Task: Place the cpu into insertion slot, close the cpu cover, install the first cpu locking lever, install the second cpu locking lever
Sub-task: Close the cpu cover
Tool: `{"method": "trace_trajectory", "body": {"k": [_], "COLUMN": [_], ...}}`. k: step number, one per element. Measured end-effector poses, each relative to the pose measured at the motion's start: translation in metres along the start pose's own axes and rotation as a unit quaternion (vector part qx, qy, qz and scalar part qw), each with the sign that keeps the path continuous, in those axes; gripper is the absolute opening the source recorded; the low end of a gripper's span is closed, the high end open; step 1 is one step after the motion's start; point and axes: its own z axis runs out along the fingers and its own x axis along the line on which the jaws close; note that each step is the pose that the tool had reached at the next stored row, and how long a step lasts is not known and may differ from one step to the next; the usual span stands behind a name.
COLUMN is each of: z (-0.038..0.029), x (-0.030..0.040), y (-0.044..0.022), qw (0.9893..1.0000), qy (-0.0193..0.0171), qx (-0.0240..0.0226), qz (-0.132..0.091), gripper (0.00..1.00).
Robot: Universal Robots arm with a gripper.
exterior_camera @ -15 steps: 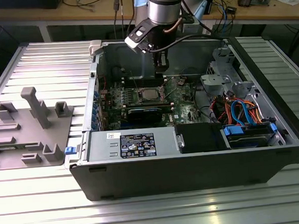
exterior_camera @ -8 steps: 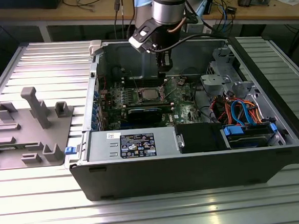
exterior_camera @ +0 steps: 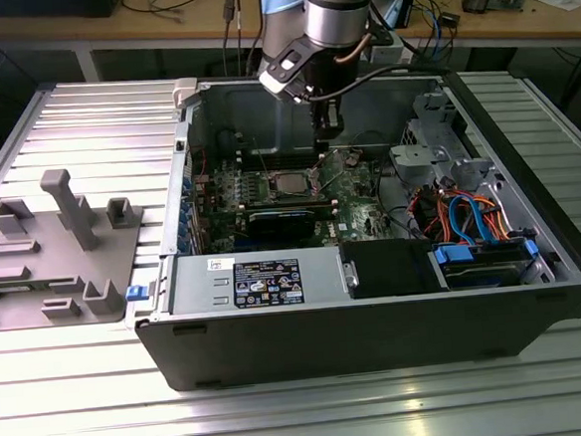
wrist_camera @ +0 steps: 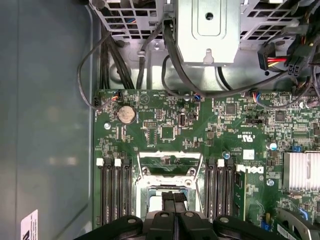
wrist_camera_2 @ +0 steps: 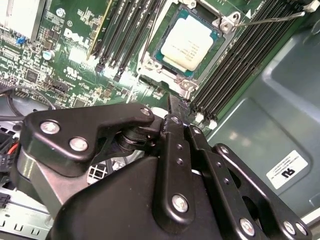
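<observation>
The black claw (wrist_camera_2: 180, 122) is clenched, fingers pressed together with nothing visible between them, and hangs inside the open dark-grey computer case (exterior_camera: 378, 332) over the green motherboard (wrist_camera_2: 75, 65). The small square silver-grey cpu (wrist_camera_2: 190, 42) lies flat in the silver-framed insertion slot (wrist_camera_2: 150, 66), just beyond the claw's tips and not touching them. A thin metal locking lever (wrist_camera_2: 270, 20) juts out at the slot's far corner.
</observation>
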Motion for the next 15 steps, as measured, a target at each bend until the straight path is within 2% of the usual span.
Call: {"method": "trace_trajectory", "body": {"k": [5,15], "z": [0.0,-0.0001], "x": [-0.0001,-0.0003], "y": [0.0074,0.018], "qw": [1.0,1.0], "qy": [0.0,-0.0001], "qx": [0.0,0.0], "qz": [0.0,0.0], "gripper": [0.11,0.11]}}
